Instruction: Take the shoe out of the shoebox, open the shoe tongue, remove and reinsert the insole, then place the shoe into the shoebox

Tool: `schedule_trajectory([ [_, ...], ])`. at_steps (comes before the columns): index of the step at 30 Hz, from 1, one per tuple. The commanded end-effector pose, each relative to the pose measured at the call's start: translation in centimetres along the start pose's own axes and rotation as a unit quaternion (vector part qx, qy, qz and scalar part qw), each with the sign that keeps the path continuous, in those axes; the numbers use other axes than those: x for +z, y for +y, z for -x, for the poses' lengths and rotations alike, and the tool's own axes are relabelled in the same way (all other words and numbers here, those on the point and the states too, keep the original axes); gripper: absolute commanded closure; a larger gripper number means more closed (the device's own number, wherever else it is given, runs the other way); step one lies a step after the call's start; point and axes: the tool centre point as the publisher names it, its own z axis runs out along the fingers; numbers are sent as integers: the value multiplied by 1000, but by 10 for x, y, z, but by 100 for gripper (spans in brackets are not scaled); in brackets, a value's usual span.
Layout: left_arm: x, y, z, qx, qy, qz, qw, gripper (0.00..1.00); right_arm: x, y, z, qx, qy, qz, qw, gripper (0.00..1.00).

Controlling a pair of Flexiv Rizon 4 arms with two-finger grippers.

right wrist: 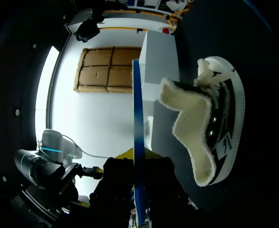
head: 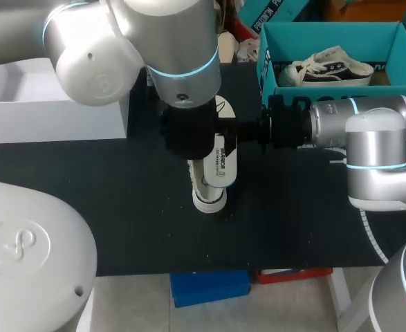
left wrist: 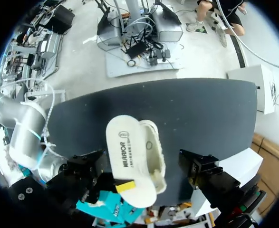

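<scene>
Plainly the insole is out of the sneaker, and the coming move turns on how the two line up. The right pincer pinches the insole by its long side edge and holds it flat above the middle of the bench. In the right wrist view the sneaker lies just beside that thin blade, resting on the bench, with its fleecy opening and folded-back tongue turned toward the insole. The long axes of both run nearly parallel, the toe apparently away from the robot's side. Reinsertion therefore looks to call for tipping the insole's toe end down into the opening and sliding it toeward. The right arm comes in level from the side, wrist horizontal. The left arm hangs straight down over the sneaker. The left pincer is spread wide, straddling the sneaker without touching it, and is the better placed to steady it. The teal shoebox stands at the far right of the bench with a second sneaker inside
</scene>
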Motion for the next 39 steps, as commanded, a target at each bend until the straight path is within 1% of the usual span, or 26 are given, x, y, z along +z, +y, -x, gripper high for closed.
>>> schedule_trajectory([
  [1, 8, 9, 10, -10, 14, -10, 1000, 0, 2, 0, 0, 0, -1, 2, 1000, 100],
  [10, 8, 19, 21, -13, 10, -19, 1000, 0, 2, 0, 0, 0, -1, 2, 1000, 100],
  [14, 7, 27, 25, -15, 10, -25, 1000, 0, 2, 0, 0, 0, -1, 2, 1000, 100],
  [17, 7, 35, 27, -10, 13, -21, 1000, 0, 2, 0, 0, 0, -1, 2, 1000, 100],
  [22, 6, 56, 27, -12, 15, -22, 1000, 0, 2, 0, 0, 0, -1, 2, 1000, 100],
  [30, 8, 98, 25, -18, 14, -18, 1000, 0, 2, 0, 0, 0, -1, 2, 1000, 100],
  [39, 20, 147, 21, -22, 12, -19, 1000, 0, 2, 0, 0, 0, -1, 2, 1000, 100],
])
